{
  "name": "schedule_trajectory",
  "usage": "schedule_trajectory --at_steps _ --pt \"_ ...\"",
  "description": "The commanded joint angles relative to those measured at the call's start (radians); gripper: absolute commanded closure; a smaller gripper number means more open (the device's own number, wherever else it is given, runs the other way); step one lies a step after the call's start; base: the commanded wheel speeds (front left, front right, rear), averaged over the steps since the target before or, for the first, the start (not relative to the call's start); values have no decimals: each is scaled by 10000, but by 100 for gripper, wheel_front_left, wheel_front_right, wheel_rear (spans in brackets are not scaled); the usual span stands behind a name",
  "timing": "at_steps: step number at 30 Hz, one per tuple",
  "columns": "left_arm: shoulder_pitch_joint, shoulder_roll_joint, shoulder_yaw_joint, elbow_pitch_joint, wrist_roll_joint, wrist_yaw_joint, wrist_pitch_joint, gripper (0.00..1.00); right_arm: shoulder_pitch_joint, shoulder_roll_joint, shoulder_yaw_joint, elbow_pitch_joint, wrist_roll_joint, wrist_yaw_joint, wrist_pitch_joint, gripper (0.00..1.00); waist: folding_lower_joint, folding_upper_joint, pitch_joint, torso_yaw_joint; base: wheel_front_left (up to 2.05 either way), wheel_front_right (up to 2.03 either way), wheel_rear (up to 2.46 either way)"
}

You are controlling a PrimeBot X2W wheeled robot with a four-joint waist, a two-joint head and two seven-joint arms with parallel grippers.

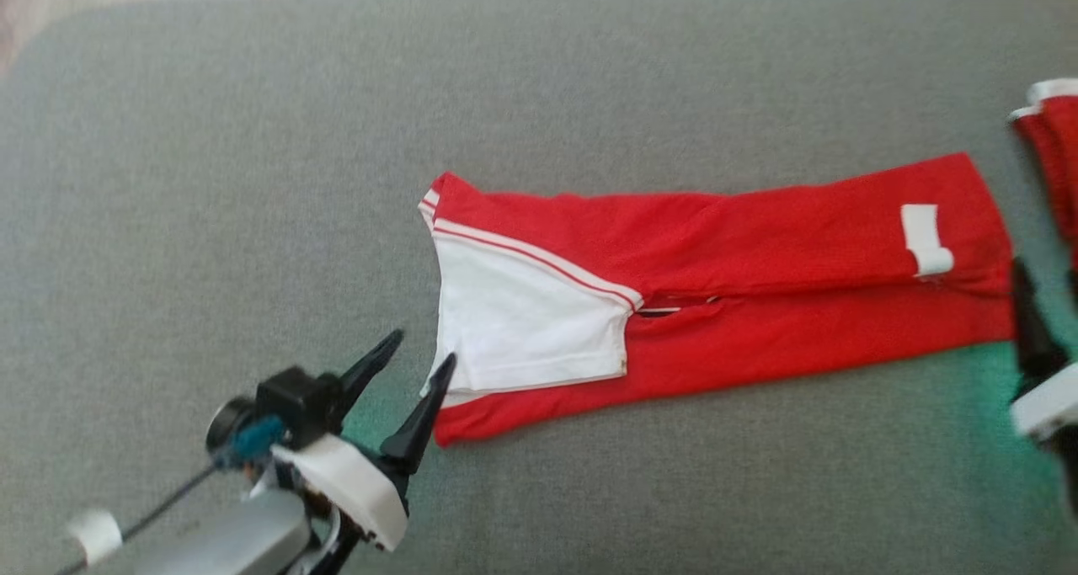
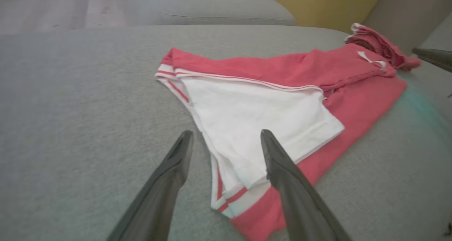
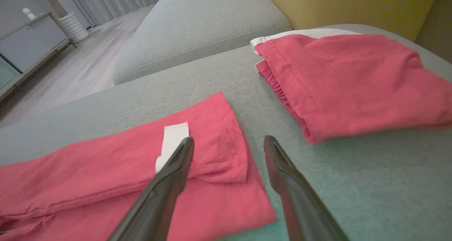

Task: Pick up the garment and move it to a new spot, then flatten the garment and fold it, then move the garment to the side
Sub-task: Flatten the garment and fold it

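Dark left gripper [image 1: 424, 346] and right gripper [image 3: 229, 138] both gape empty at opposite ends of the red garment [image 1: 758, 247], which lies flat in a long fold on the sofa [image 1: 253, 137], probably poised for the next fold; beyond sits another red pile [image 3: 353, 75].

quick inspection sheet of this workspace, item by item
surface: grey sofa cushion, flat
job's things: red garment with white panel, folded into a long strip, lying flat
clutter: second red garment, folded, apart from the strip, past its right end
pincers: left pincer open at the white-panel end; right pincer open above the tagged end
cables: thin dark cable with white tape, beside the left arm
surroundings: yellow backrest, wooden floor, grey cabinet
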Motion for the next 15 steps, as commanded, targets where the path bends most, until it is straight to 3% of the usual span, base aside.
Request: schedule_trajectory --at_steps 1,3,4,7,11,15 --pt "77 199 537 -98 79 240 -144 0 218 -62 59 -390 -161 67 -130 0 0 0 -340 -131 0 0 0" --pt "847 -161 1536 -213 320 1022 -202 0 450 473 -58 -661 -450 67 -117 0 0 0 -739 -221 0 0 0" --pt "1489 -475 2608 -509 915 1638 -206 0 536 792 -99 -757 -600 67 -17 0 0 0 -970 -249 0 0 0" --pt "2569 -983 4126 -1115 2200 2567 -209 0 550 1180 -171 -763 -866 67 142 0 0 0 -1225 -204 0 0 0" --pt "3805 -1646 5485 -1972 3847 3298 -210 0 478 1601 -501 -454 -1259 67 241 0 0 0 -1439 131 0 0 0" --pt "4602 -2128 6072 -2633 5299 3597 -211 0 315 2008 -1368 265 -1875 67 332 0 0 0 -1521 697 0 0 0"
